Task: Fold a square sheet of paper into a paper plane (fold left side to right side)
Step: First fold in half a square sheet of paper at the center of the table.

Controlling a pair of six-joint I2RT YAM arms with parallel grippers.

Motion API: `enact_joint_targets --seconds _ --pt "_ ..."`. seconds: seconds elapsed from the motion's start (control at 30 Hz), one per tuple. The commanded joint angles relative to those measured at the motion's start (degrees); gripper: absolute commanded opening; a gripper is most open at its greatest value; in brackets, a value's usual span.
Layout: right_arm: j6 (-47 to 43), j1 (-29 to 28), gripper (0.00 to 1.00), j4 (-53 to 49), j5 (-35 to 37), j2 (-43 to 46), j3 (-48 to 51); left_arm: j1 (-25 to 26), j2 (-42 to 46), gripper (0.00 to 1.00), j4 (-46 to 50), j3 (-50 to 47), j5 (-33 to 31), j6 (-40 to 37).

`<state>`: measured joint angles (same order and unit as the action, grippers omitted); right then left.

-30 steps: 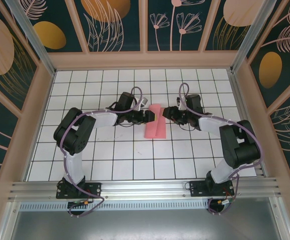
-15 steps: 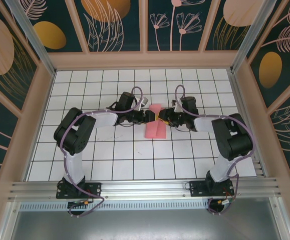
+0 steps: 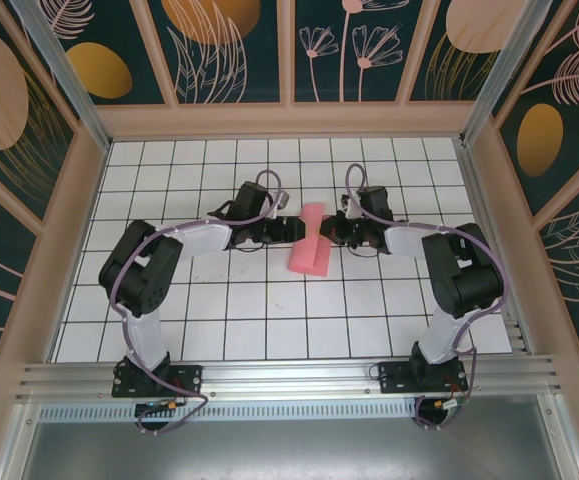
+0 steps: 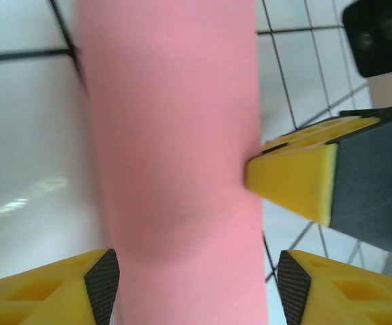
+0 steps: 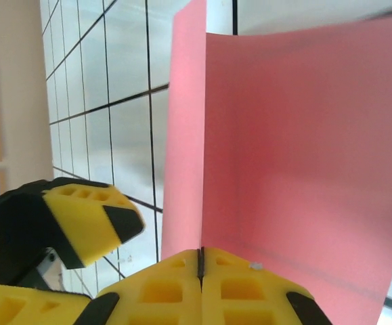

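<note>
Two grippers meet at the middle of the white tiled table with black grid lines [image 3: 269, 320], one on each side of a thin salmon-pink paper sheet [image 3: 307, 258] that lies just above the centre of the overhead frame. The right gripper [image 3: 329, 232] is clamped shut: in its wrist view the two yellow pads [image 5: 236, 284] press together at the bottom edge of the frame, and the free edge of the folded-over flap [image 5: 297, 169] runs straight down into the seam between them, so it is pinching the paper at that edge. The left gripper [image 3: 294, 231] has its jaws apart; in its own view the fingertips [image 4: 101, 284] sit at the lower corners with the pink band [image 4: 175, 135] passing between them. Whether either left pad actually presses on the paper cannot be told. As for progress, the sheet is no longer a flat square. It looks doubled lengthwise into a narrow strip, with one flap standing upright along the crease. That suggests the left-over-right fold is made but not yet pressed flat. No sharp nose or wings can be seen, so most of the shaping seems left to do.
</note>
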<state>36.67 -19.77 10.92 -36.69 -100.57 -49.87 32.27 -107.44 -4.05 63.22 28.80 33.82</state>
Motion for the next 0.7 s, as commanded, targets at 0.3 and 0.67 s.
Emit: enact_joint_targets --seconds 0.3,0.67 --pt "-7.6 1.0 0.03 -10.6 5.7 -2.2 -3.9 1.1 -3.6 0.67 6.2 4.3 -6.1 -2.3" --pt "-7.4 1.0 0.05 -10.4 6.2 -3.1 -3.0 2.1 -9.6 0.61 8.3 9.4 -6.4 -2.4"
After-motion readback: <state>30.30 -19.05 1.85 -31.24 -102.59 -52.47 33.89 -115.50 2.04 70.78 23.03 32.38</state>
